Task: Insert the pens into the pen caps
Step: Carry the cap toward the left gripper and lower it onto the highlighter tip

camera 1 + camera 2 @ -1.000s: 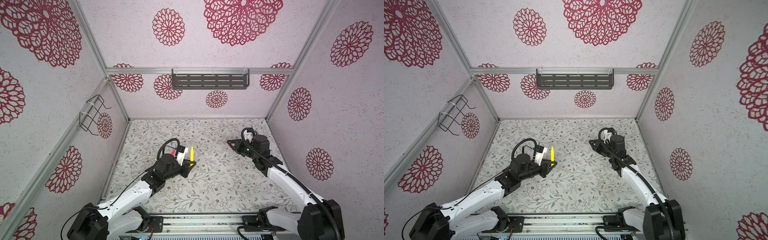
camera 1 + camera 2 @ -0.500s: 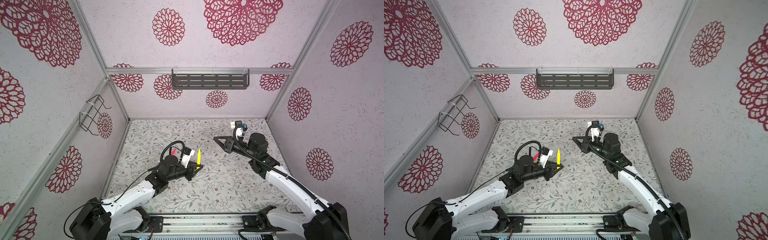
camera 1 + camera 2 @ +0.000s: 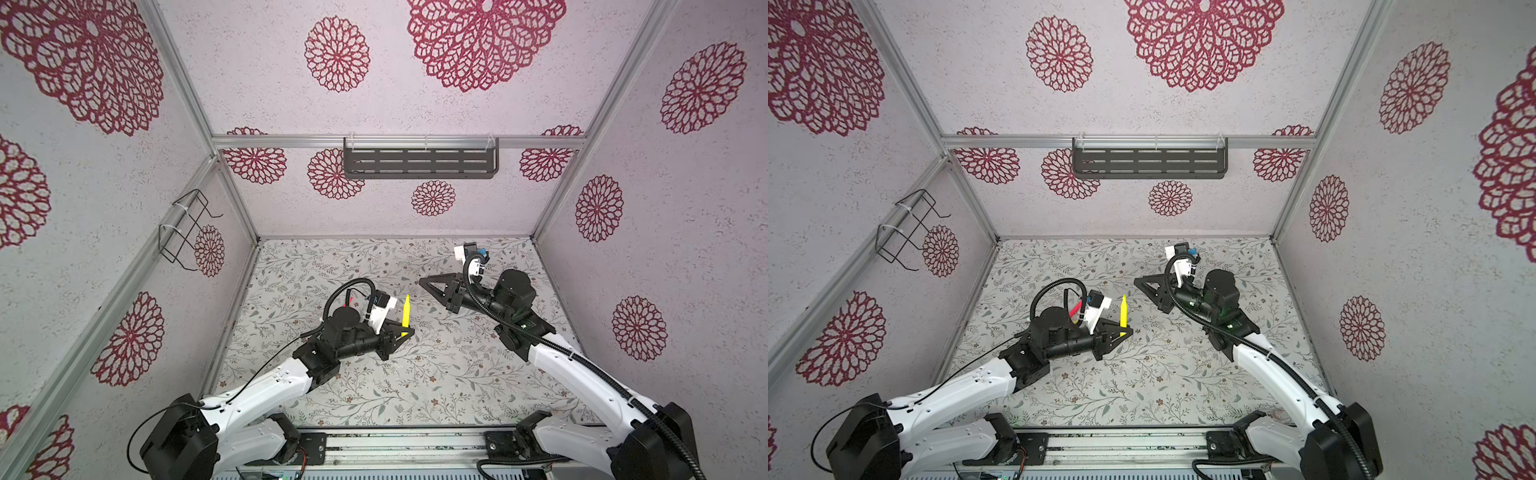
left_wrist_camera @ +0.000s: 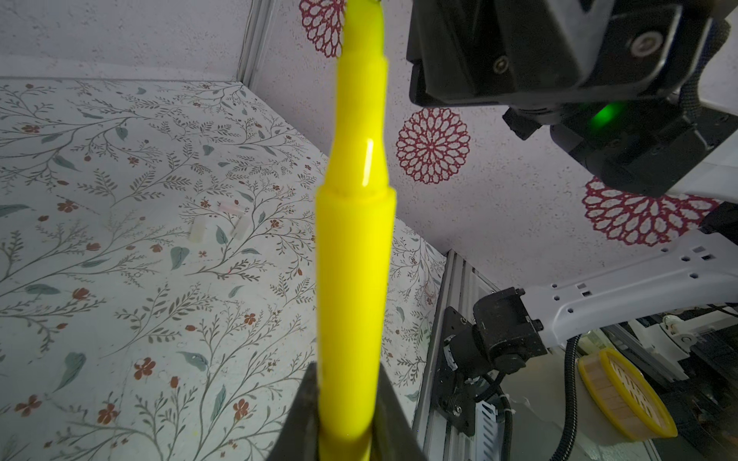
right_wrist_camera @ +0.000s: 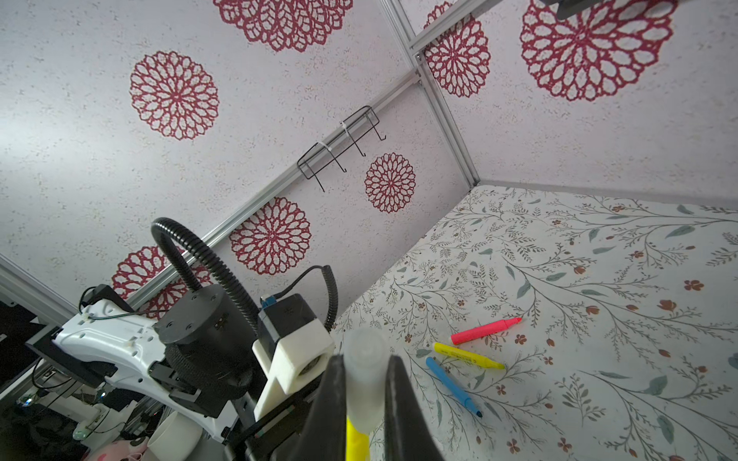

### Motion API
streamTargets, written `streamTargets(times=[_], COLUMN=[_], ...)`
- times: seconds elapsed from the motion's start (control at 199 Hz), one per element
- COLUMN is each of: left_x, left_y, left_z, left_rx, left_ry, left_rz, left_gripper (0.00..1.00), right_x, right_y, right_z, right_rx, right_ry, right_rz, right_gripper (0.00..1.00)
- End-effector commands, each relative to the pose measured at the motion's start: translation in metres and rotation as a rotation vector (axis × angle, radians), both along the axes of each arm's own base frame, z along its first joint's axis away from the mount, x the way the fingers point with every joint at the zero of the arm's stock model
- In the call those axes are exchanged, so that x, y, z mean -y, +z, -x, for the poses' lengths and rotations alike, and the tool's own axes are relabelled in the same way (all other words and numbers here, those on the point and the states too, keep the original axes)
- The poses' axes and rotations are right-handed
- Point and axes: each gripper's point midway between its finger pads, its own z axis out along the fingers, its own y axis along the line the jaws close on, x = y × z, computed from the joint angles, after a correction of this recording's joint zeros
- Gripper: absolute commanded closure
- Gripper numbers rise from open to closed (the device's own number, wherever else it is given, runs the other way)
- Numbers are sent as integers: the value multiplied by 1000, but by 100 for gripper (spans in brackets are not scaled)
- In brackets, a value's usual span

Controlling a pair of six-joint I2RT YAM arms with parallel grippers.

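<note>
My left fingers [image 3: 407,331] are clenched on the lower end of a bright yellow marker-like pen [image 4: 353,259]. They hold it upright above the flower-printed table [image 3: 415,374], tapered tip up. My right fingers [image 3: 426,284] are clamped round a short translucent whitish plastic cap [image 5: 365,371], raised near the pen but apart from it in both top views.

I judge that bringing the two together comes next, and that is where it can fail. The pen is gripped only at its base, so a push off its axis could lever it sideways or slide it down through the grip. The cap looks smooth, and I cannot tell which way its open end faces. If the mouth meets the tip off-centre, the cap may twist or pop out.

Waiting side by side on the table are a red-pink pen [image 5: 485,330], a second yellow pen [image 5: 467,355] and a blue pen [image 5: 453,387]. At least two faint spare caps [image 4: 198,231] also lie there and would be easy to lose against the print.
</note>
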Motion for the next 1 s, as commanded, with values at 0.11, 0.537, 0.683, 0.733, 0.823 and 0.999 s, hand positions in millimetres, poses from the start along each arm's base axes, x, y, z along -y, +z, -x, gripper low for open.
streamTargets(times=[0.11, 0.537, 0.683, 0.733, 0.823, 0.999], left_x=[10, 13, 14, 14, 14, 14], left_y=[9, 11, 12, 12, 12, 14], left_z=[4, 4, 3, 3, 2, 3], left_rx=[25, 30, 35, 34, 34, 41], left_ry=[-32, -34, -31, -32, -31, -30], left_rz=[0, -12, -14, -14, -19, -19], left_gripper=[100, 100, 100, 100, 100, 100], right_x=[-4, -9, -11, -10, -11, -12], right_y=[18, 12, 11, 12, 12, 11], right_z=[13, 14, 16, 16, 16, 18], right_rx=[98, 99, 99, 99, 101, 100], right_ry=[35, 31, 37, 33, 34, 45], right_rz=[-2, 38, 41, 40, 42, 45], right_gripper=[100, 100, 100, 100, 100, 100])
